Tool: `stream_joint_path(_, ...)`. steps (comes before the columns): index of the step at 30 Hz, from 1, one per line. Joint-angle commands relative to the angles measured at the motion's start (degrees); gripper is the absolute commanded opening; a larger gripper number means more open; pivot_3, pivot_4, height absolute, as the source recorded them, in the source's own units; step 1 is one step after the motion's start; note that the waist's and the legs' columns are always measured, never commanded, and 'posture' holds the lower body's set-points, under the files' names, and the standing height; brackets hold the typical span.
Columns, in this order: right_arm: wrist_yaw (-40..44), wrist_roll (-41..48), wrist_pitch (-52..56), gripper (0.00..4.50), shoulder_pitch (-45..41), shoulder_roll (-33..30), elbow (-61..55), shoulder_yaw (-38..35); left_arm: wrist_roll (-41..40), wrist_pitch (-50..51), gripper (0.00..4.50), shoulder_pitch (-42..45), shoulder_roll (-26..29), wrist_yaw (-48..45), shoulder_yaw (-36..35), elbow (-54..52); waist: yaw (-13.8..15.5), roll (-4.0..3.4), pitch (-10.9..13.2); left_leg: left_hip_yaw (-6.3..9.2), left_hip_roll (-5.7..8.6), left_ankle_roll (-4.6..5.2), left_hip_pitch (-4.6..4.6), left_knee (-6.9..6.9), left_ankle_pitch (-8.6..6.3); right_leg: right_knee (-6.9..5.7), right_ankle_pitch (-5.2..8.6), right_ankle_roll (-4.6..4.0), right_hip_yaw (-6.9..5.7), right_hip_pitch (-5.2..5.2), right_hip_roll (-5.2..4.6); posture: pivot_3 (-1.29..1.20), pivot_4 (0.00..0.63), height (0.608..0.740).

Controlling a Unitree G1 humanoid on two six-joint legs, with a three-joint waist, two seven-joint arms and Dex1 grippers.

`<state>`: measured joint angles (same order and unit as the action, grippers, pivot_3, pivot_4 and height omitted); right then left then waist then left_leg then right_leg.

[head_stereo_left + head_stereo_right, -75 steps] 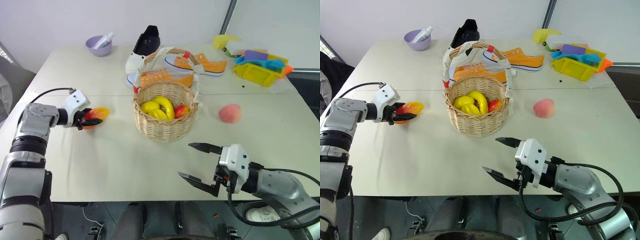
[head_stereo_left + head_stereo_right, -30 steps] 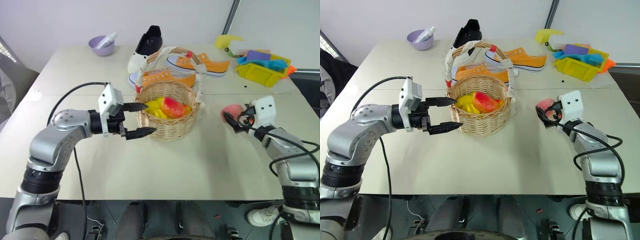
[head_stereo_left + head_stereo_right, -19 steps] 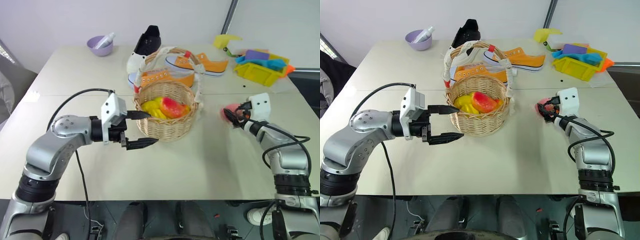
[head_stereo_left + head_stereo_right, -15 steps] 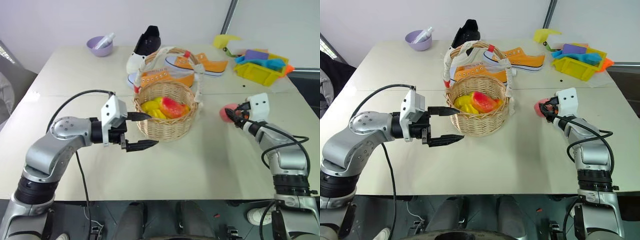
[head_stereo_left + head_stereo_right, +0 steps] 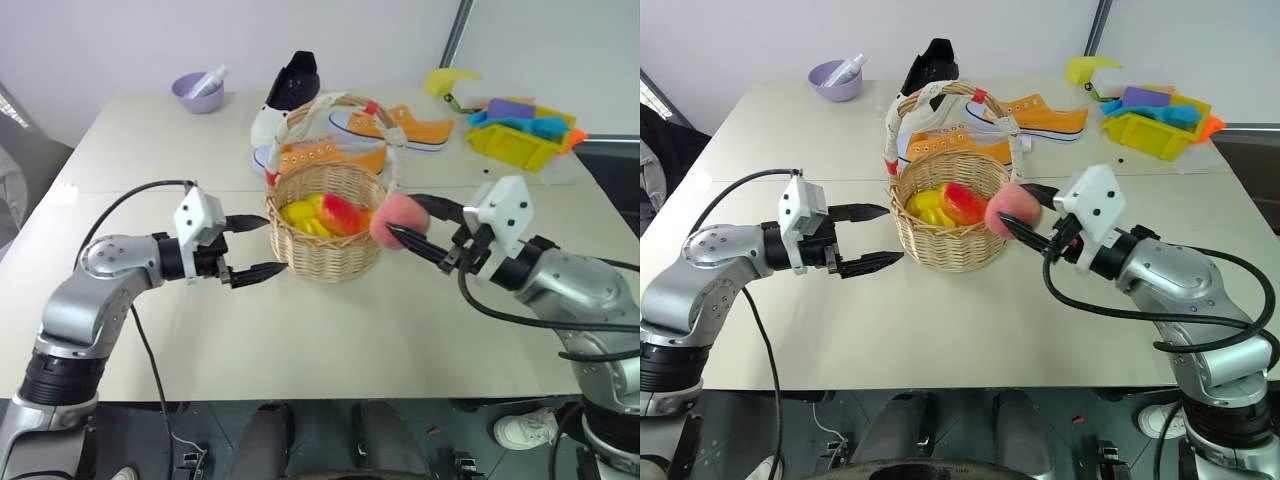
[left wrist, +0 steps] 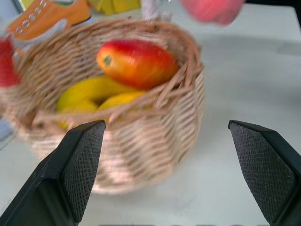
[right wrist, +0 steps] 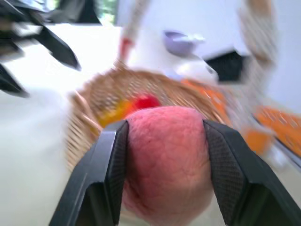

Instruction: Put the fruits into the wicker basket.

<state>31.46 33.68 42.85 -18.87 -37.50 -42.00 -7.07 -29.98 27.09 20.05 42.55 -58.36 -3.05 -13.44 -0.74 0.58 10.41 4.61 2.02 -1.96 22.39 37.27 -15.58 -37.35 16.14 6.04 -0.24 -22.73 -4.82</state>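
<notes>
Right fingers (image 5: 400, 222) clamp the fuzzy peach (image 5: 393, 218) at the woven basket's (image 5: 325, 250) 3 o'clock rim; left fingers (image 5: 255, 247) spread wide at 9, mango (image 5: 344, 211) inside.

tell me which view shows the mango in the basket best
The left wrist view: the mango lies unobstructed on the bananas in the wicker basket. In both eye views it is partly hidden by the basket rim and the peach. The right wrist view shows a red blur behind the peach.
</notes>
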Motion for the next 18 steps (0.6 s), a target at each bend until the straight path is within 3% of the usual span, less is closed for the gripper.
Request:
stream_joint_path(1, -5.8, -0.9, 2.3, 2.25, -10.3, 7.0, -0.7, 9.2, -0.4, -2.9, 4.50, 0.6, 1.3, -2.0, -2.6, 0.7, -0.3, -0.01, 0.0, -0.01, -0.02, 0.00, 0.00, 0.00, 0.00, 0.01, -0.03, -0.05, 0.01, -0.03, 0.02, 0.00, 0.150, 0.721)
stream_joint_path(6, -15.2, -13.4, 3.0, 2.25, -17.4, 13.5, 10.6, 18.7, -1.5, -4.0, 4.50, 0.0, 0.7, -2.6, -3.3, -0.9, 0.2, 0.01, 0.0, 0.04, -0.01, -0.08, 0.04, -0.07, 0.05, -0.02, -0.05, -0.08, 0.02, -0.14, 0.02, 0.00, 0.150, 0.721)
stream_joint_path(13, -17.1, -18.4, -1.8, 2.25, -19.6, 18.3, 17.8, 18.4, -1.6, -2.9, 4.50, -1.8, -0.2, -0.6, -3.0, -4.1, -0.1, 0.01, 0.0, -0.14, 0.16, -0.24, 0.41, -0.05, 0.14, -0.01, -0.07, -0.05, 0.05, -0.54, -0.21, 0.00, 0.150, 0.721)
stream_joint_path(14, -16.7, -18.5, -2.2, 3.00, -19.6, 18.5, 17.8, 18.2, -1.7, -2.7, 4.50, -1.9, -0.4, -0.4, -2.9, -4.5, -0.1, 0.01, 0.0, -0.13, 0.15, -0.24, 0.41, -0.05, 0.14, -0.02, -0.07, -0.05, 0.04, -0.55, -0.19, 0.00, 0.150, 0.721)
stream_joint_path(17, -15.2, -18.6, -3.6, 4.39, -19.0, 17.7, 15.2, 17.6, -2.1, -1.9, 4.50, -1.9, -1.2, 0.3, -2.5, -5.3, -0.2, 0.01, 0.0, -0.12, 0.10, -0.23, 0.40, -0.08, 0.14, -0.15, -0.06, -0.05, 0.04, -0.61, -0.12, 0.00, 0.150, 0.721)
stream_joint_path(18, -14.2, -18.4, -4.1, 4.45, -18.5, 16.8, 13.5, 17.3, -2.2, -1.8, 4.50, -1.8, -1.4, 0.4, -2.4, -5.5, -0.2, 0.01, 0.0, -0.11, 0.10, -0.23, 0.40, -0.08, 0.14, -0.17, -0.06, -0.05, 0.04, -0.61, -0.12, 0.00, 0.150, 0.721)
